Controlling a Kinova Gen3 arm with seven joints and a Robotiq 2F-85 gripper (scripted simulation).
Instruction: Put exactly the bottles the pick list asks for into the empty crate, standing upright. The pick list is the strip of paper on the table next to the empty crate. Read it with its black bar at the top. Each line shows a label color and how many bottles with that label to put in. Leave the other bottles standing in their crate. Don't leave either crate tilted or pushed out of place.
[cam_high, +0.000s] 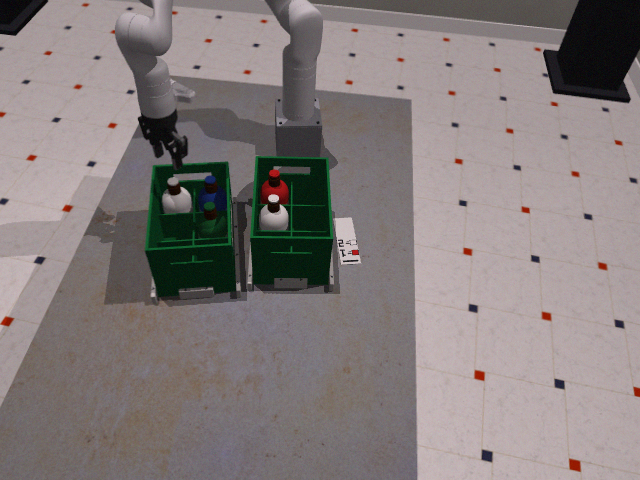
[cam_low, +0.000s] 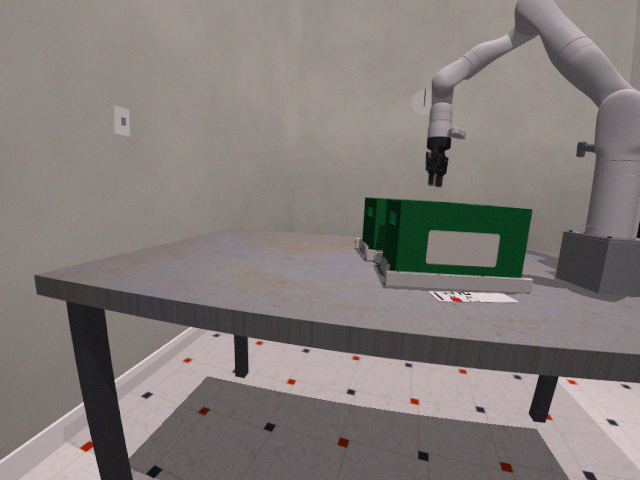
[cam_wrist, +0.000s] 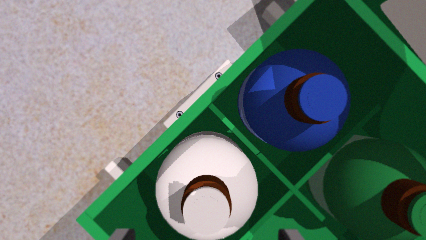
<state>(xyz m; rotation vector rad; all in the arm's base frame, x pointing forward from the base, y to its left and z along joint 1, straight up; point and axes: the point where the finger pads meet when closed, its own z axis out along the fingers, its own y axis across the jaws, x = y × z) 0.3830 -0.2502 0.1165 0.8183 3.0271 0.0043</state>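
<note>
Two green crates stand side by side on the grey table. The left crate (cam_high: 191, 227) holds a white-label bottle (cam_high: 175, 196), a blue one (cam_high: 210, 193) and a green one (cam_high: 210, 219), all upright. The right crate (cam_high: 292, 219) holds a red bottle (cam_high: 273, 187) and a white bottle (cam_high: 273, 212), both upright. The pick list (cam_high: 347, 241) lies right of the right crate and shows a white swatch and a red swatch. My gripper (cam_high: 168, 149) hangs open and empty above the back left corner of the left crate. The wrist view looks down on the white bottle (cam_wrist: 206, 192), the blue bottle (cam_wrist: 295, 100) and the green bottle (cam_wrist: 380, 185).
The arm's grey base (cam_high: 298, 129) stands just behind the right crate. Each crate sits in white guide rails (cam_low: 457, 281). In the side view the gripper (cam_low: 436, 178) hangs well above the crate rims (cam_low: 447, 204). The left table edge is near the left crate.
</note>
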